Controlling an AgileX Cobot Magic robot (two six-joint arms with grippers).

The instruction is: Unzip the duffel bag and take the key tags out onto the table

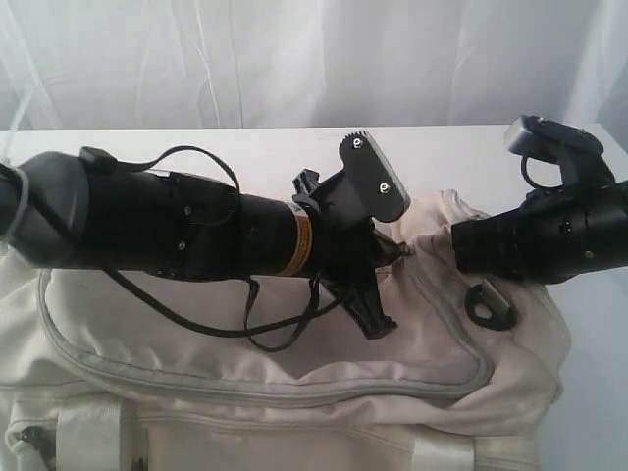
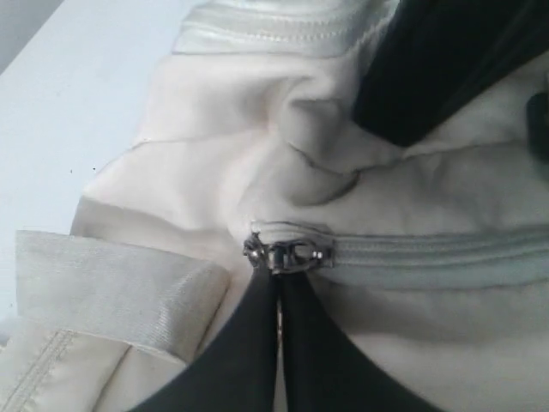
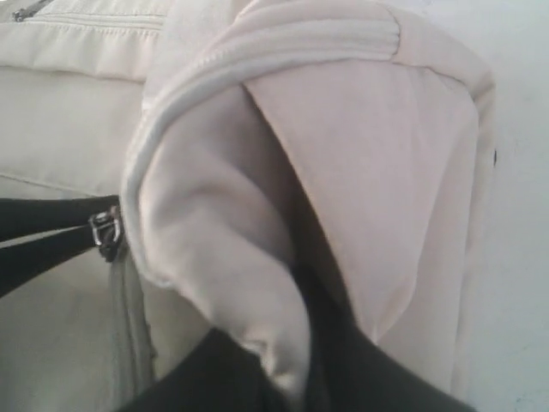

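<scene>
While the zipper pull [image 2: 287, 255] is clamped in the closed tips of the left gripper [image 2: 279, 287], the duffel bag [image 1: 294, 363] lies on the table [image 1: 245, 142].
A fold of the bag's end is pinched by the right gripper [image 3: 290, 379], near the pull. The grey zipper [image 2: 429, 256] is seen closed; a webbing strap [image 2: 111, 287] lies beside it. The left arm's orange band [image 1: 303, 245] cannot be read. The table is shown beyond the bag's far edge.

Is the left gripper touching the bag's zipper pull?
Touching. Left wrist view shows the black left gripper pinched shut on the cream fabric duffel bag's small metal zipper pull.
</scene>
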